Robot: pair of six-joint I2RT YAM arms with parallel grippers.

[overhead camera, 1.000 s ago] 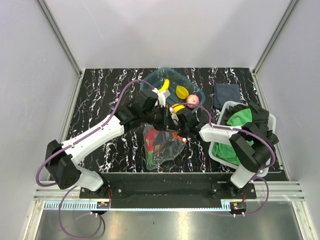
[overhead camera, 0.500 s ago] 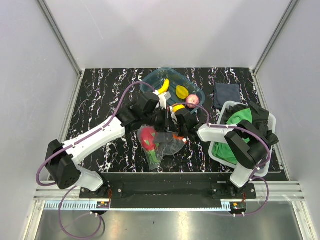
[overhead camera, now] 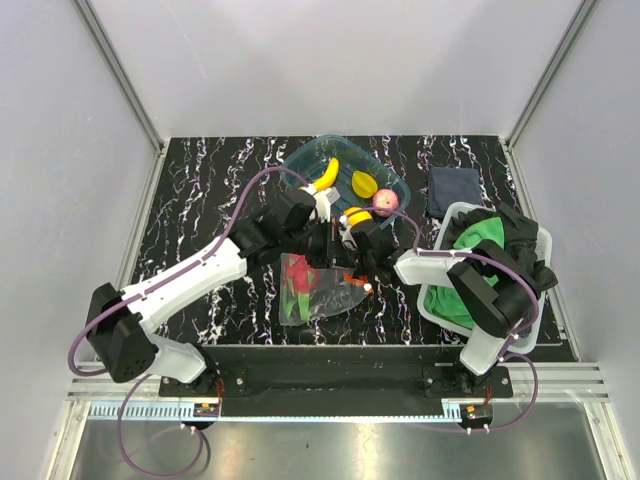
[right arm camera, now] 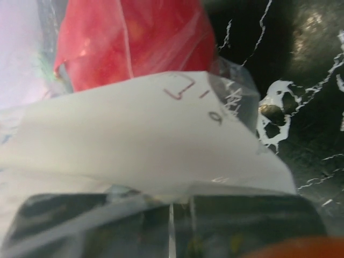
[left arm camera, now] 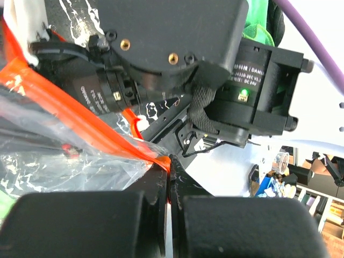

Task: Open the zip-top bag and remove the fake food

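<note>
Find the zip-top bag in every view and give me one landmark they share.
Top external: zip-top bag at centre, towards the near edge.
Left wrist: bag at left, its orange zip strip slanting down to the centre.
Right wrist: bag fills most of the frame, white label across the middle.
Shared landmark: the black marbled table.

A black, white-veined table (overhead camera: 200, 200) is seen across the middle of the top view. A teal transparent tray (overhead camera: 300, 165) is set at upper centre. A dark blue folded cloth (overhead camera: 452, 190) is laid to its right. Below that, a white basket (overhead camera: 448, 214) is filled with green cloth (overhead camera: 478, 237) and black cloth (overhead camera: 515, 225).
</note>
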